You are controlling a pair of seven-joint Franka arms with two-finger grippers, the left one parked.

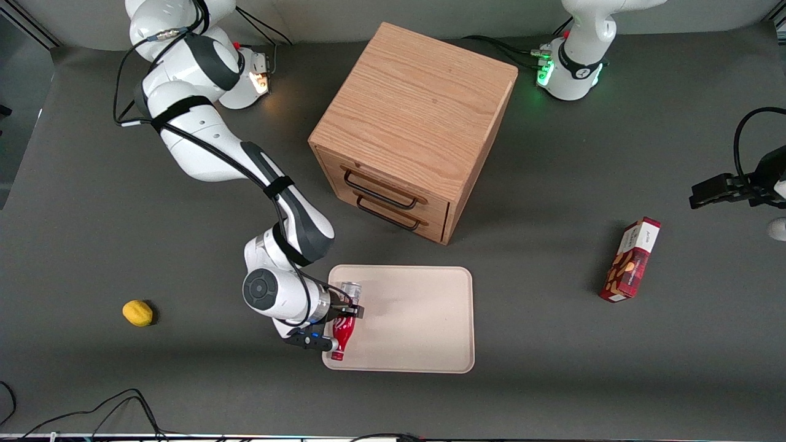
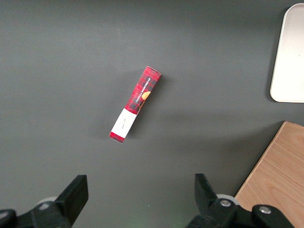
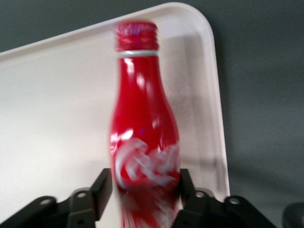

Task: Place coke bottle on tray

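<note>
The coke bottle (image 1: 342, 334) is red with a white script logo and a silvery base. It is tipped over, its red cap pointing toward the front camera, at the tray's edge toward the working arm's end. My right gripper (image 1: 345, 314) is opening around its body; in the right wrist view the black fingers (image 3: 105, 186) flank the bottle (image 3: 142, 123) on both sides, gripper (image 3: 145, 178). The pale beige tray (image 1: 417, 319) lies under the bottle and fills much of the wrist view (image 3: 57, 95). I cannot tell whether the bottle touches the tray.
A wooden two-drawer cabinet (image 1: 411, 123) stands just farther from the front camera than the tray. A yellow lemon (image 1: 137, 312) lies toward the working arm's end. A red snack box (image 1: 630, 259) lies toward the parked arm's end, also in the left wrist view (image 2: 135, 103).
</note>
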